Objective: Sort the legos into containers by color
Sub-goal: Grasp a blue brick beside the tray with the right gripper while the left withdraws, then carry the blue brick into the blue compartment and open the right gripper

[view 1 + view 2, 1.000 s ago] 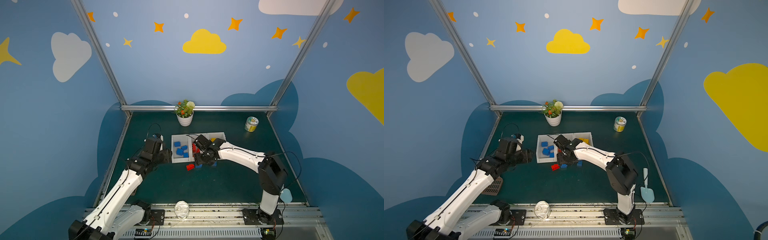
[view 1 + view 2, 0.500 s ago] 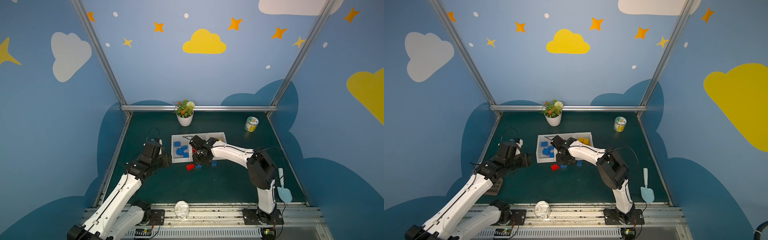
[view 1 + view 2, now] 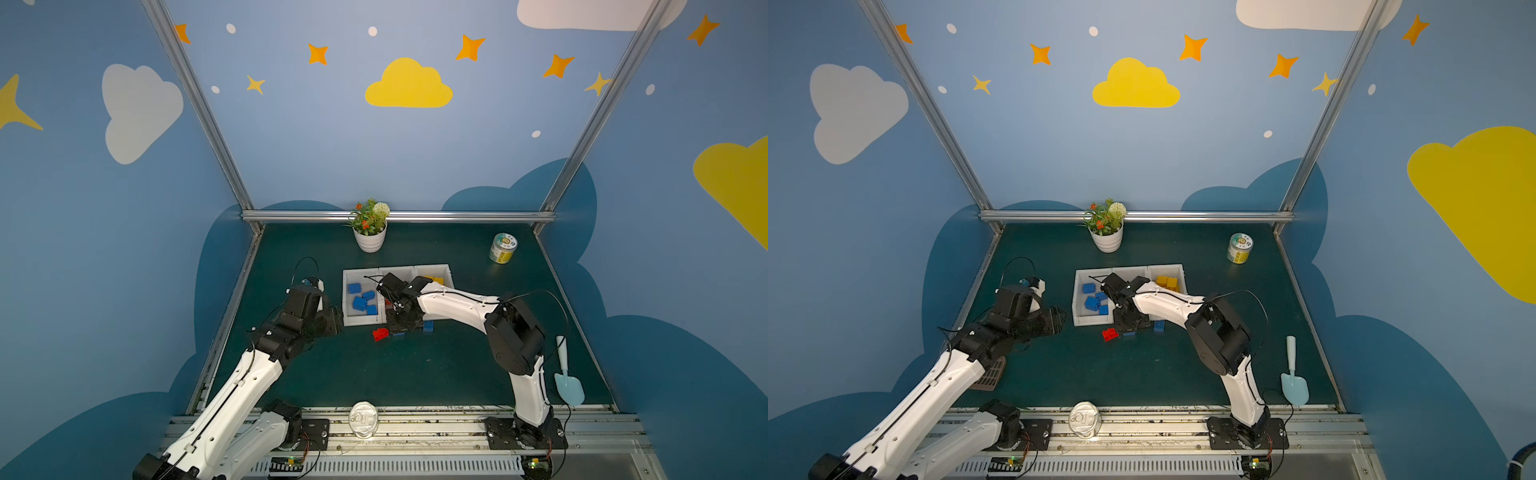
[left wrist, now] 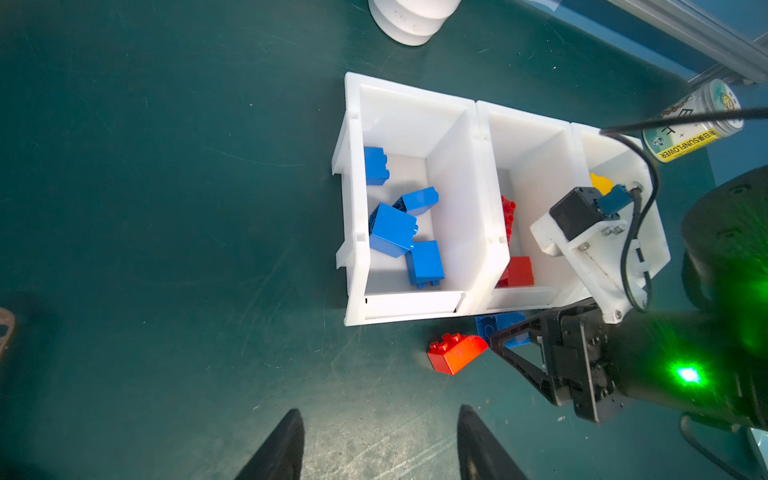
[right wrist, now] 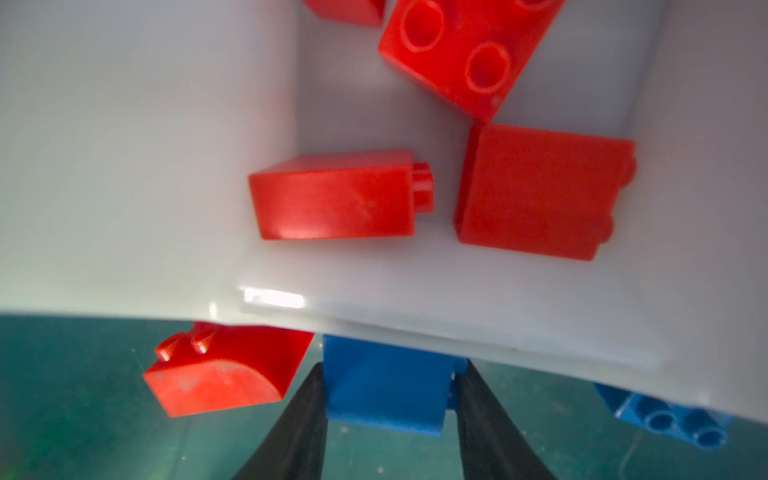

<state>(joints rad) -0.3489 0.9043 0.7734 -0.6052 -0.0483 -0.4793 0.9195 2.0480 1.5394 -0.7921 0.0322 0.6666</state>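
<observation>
Right pincer (image 5: 392, 368) pinches a glossy, boxy blue brick (image 5: 386, 399) between its black tapered fingers (image 5: 299, 424); a rounded red brick (image 5: 224, 374) lies just beside.

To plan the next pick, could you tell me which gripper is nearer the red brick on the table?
Right. The right gripper clasps the blue brick just beside the red brick; the left gripper hovers open, well away over the table.

Robot lab booth, painted walls (image 3: 124, 249), aluminium frame (image 3: 457, 216)
</observation>
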